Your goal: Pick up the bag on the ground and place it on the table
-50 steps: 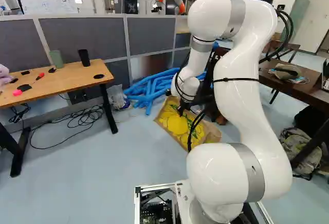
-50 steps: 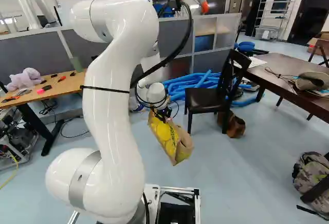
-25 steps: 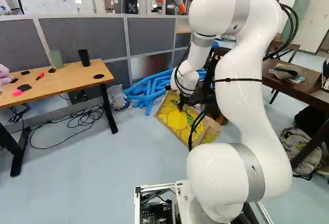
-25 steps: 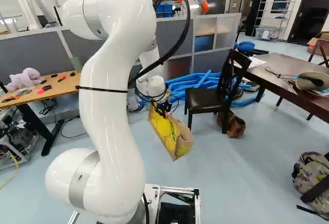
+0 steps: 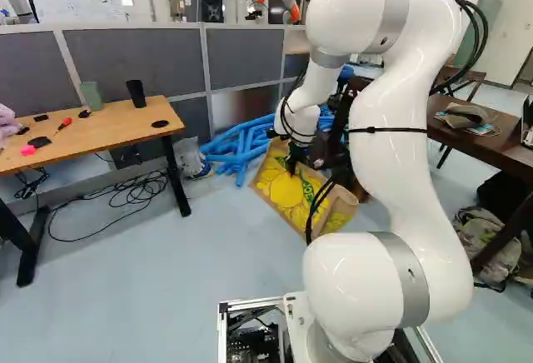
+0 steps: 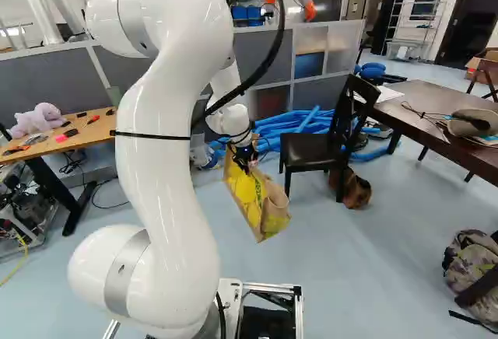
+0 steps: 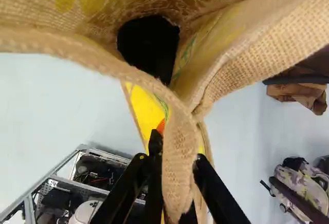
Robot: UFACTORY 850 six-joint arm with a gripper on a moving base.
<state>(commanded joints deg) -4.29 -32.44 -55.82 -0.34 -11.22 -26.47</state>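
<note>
Bag [image 6: 258, 200] hangs tilted over floor [image 6: 342, 265], its edge pinched between both fingers of the gripper [image 6: 246, 164]. Black shape [image 7: 149, 47] inside bag, too dark to identify; lower interior hidden by folds in wrist view.

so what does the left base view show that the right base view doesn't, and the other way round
Only the left base view shows the black cup and round black disc on the desk. Only the right base view shows the wire rack. Both show that desk, the blue tubes and the yellow-patterned bag, held by the jaws, which are closed on its rim.
</note>
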